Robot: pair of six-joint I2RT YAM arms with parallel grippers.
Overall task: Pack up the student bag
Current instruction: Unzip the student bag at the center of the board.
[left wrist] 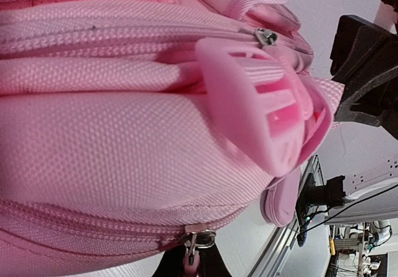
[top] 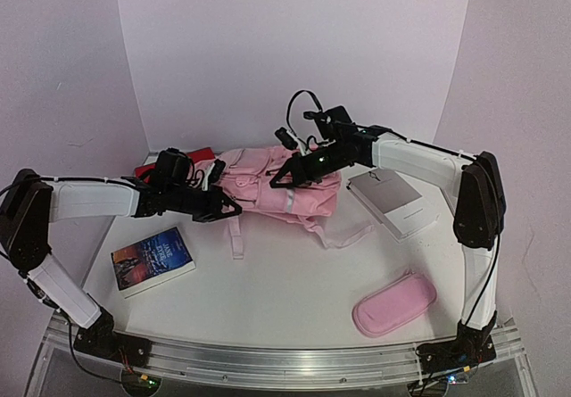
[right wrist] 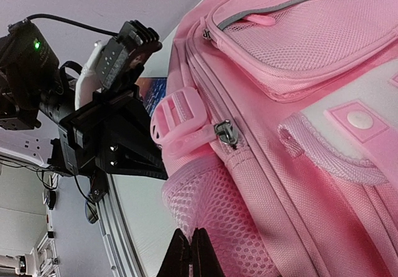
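Left tool (left wrist: 188,263) is closed down tight, looks like it's pinching the pink tab of a zip pull (left wrist: 198,238) on the lower zip of the student bag (left wrist: 124,146). Right tool (right wrist: 189,243) has its fingers pressed together, right up against the bag's mesh side pocket (right wrist: 211,208). I can see a fold of the mesh caught between them. A pink clasp (right wrist: 177,118) sits just above that pocket, between the two tools.

From overhead, the bag lies flat at the back middle of the bench (top: 285,299), with the left tool at its left edge and the right tool on top. A grey notebook (top: 393,202) is just right of it. A book (top: 152,259) is front left and a pink pencil case (top: 394,303) front right, both well apart from the bag.
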